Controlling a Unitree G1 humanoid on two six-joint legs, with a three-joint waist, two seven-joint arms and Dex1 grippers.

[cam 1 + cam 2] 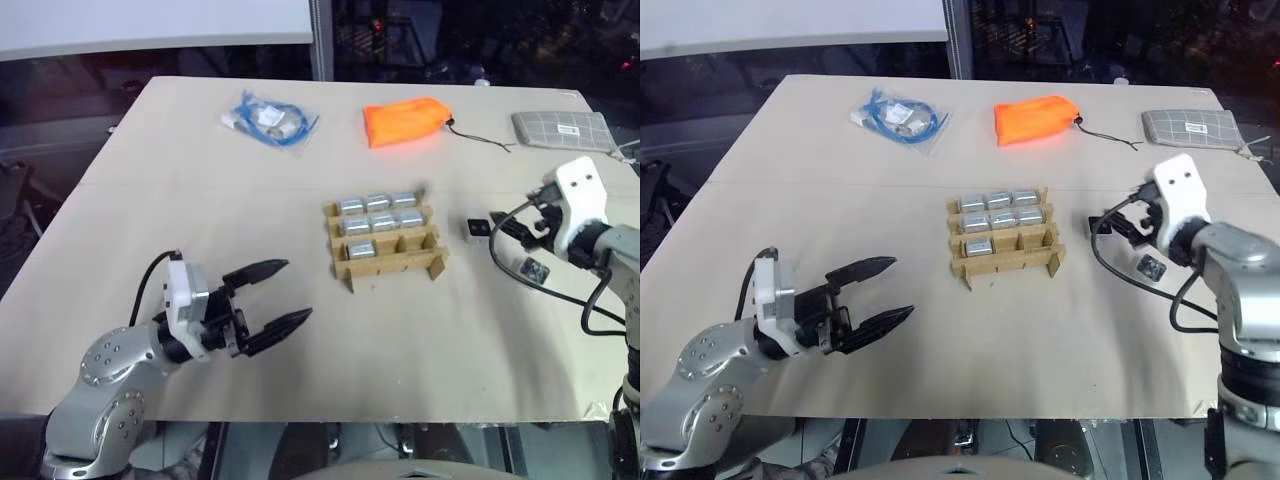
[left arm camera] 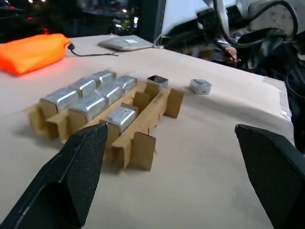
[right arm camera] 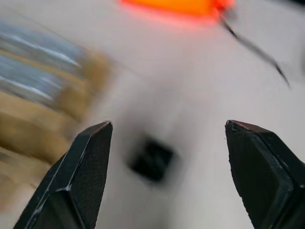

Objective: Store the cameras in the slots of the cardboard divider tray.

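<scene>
Beige worktop (image 1: 200,220) lies bare between the left tool (image 1: 278,296) and the tan cardboard divider tray (image 1: 385,262). Right of the tray, a loose silver-grey boxy camera (image 1: 478,229) and the right tool's black cable (image 1: 520,268) obstruct passage. An orange fabric pouch (image 1: 405,120) lies well behind.
</scene>
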